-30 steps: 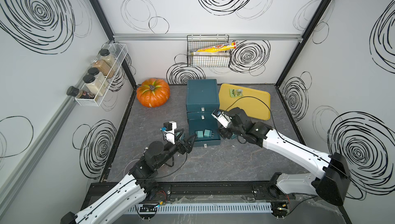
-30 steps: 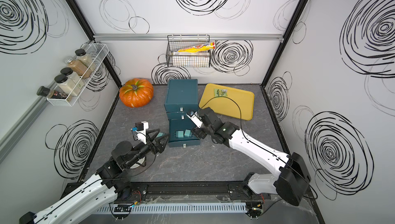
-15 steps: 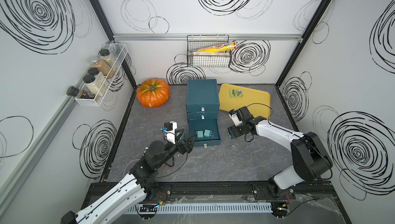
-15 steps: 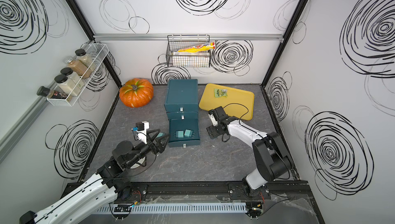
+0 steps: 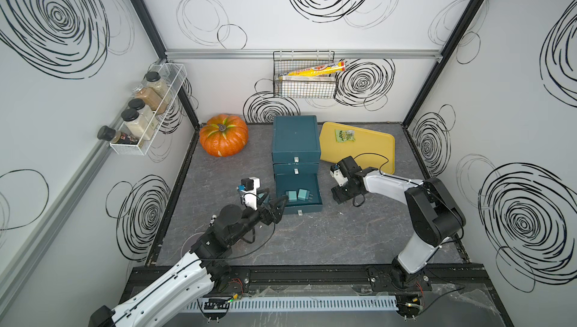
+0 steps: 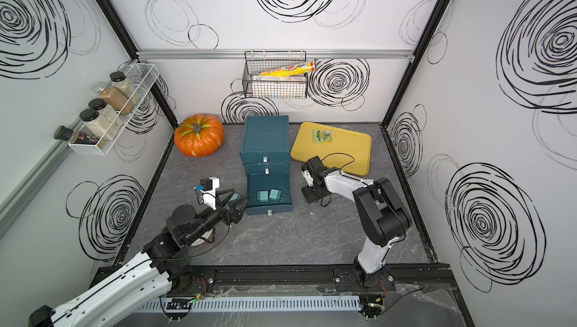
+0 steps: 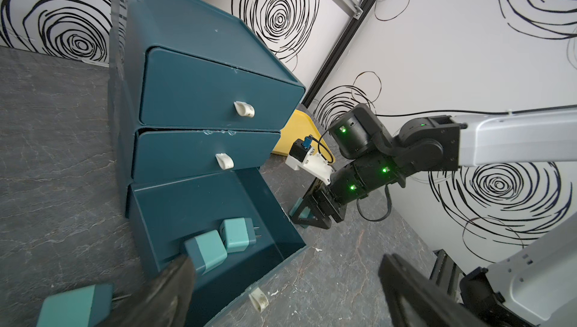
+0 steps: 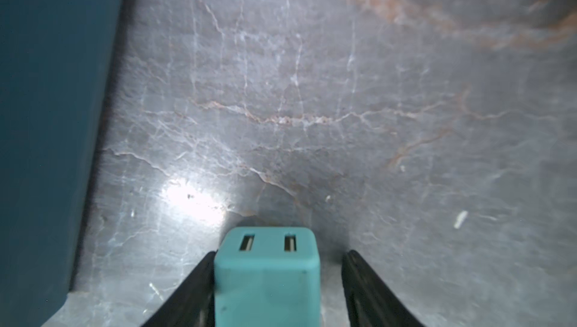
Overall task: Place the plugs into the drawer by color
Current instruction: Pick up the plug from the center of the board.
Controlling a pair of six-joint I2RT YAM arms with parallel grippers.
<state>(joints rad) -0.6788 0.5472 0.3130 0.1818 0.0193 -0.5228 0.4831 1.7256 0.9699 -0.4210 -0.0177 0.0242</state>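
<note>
Left gripper (image 5: 276, 196) held up beside the front corner of the open bottom drawer (image 5: 316, 185), black fingers spread wide and empty. Just outside one finger, on the grey marbled tabletop (image 5: 312, 241), a lone teal cube-shaped plug (image 7: 75, 306), prongs toward that finger.

Right gripper (image 8: 282, 252) down at the tabletop on the far side of the same drawer, jaws apart around another teal cube plug (image 8: 265, 278): one finger (image 8: 193, 285) against its side, a visible gap at the other, so no clamp.

Dark teal plastic cabinet (image 5: 296, 136) of three stacked drawers at mid-tabletop, upper two shut, a small white pull tab on each front. Inside the bottom drawer, toward its front, one teal drawer plug (image 5: 292, 196) just beside a second teal drawer plug (image 5: 303, 194), prongs showing on the second.

Flat yellow plastic tray (image 5: 374, 154) behind the right arm, with a small green packet (image 5: 345, 135) on it. Black wire basket (image 5: 304, 91) on the back wall, with a long yellow box (image 5: 315, 69) across its top. White wire rack (image 5: 140, 147) on the side wall, with dark-lidded spice jars (image 5: 137, 122) inside.
</note>
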